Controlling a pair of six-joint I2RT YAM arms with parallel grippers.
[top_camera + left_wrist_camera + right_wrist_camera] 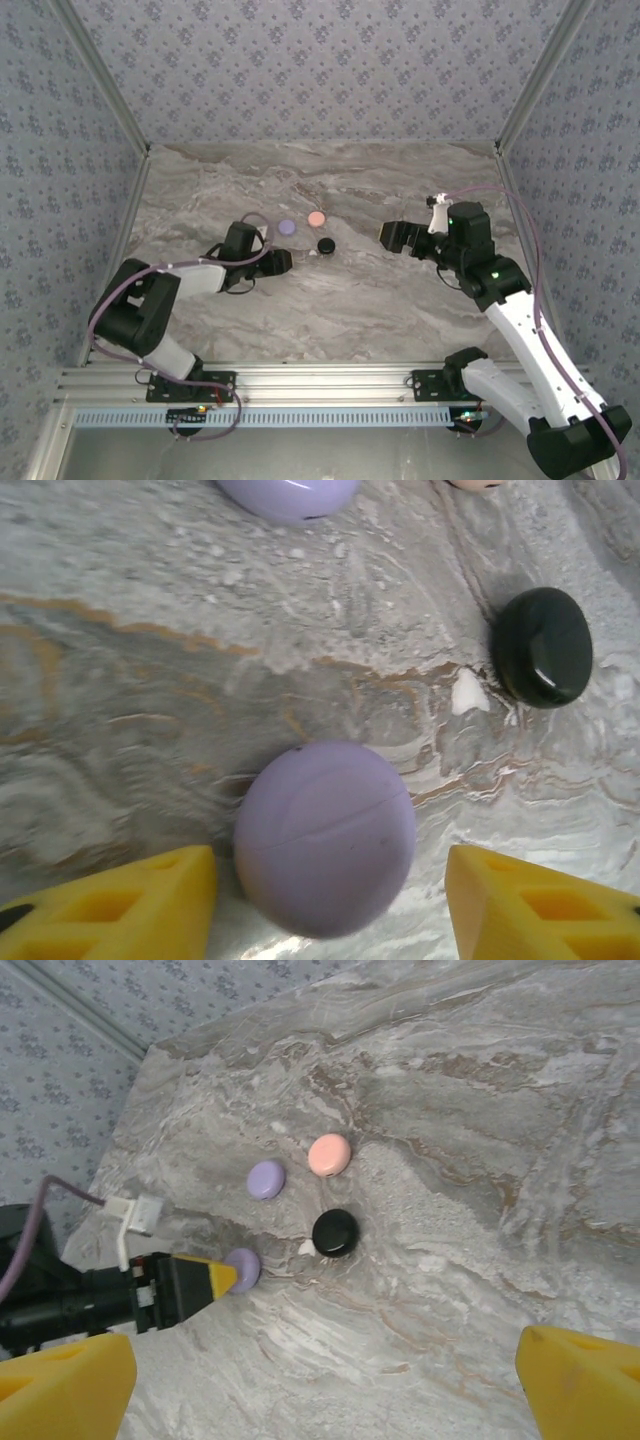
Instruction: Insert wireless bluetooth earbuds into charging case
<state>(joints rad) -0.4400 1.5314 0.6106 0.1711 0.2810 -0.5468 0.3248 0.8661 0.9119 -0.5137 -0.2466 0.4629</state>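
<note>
Between the yellow fingers of my left gripper a closed lavender charging case lies on the marble table. The jaws stand open, with a clear gap to the right finger. From the right wrist view the same case peeks out beside a left fingertip. A second lavender case, a pink case and a black case lie closed just beyond my left gripper. My right gripper hovers open to their right, holding nothing. The earbuds are out of view.
A small white fleck sits on the marble beside the black case. Patterned walls close off the table at the back and both sides. Bare marble stretches in front of the cases and under my right gripper.
</note>
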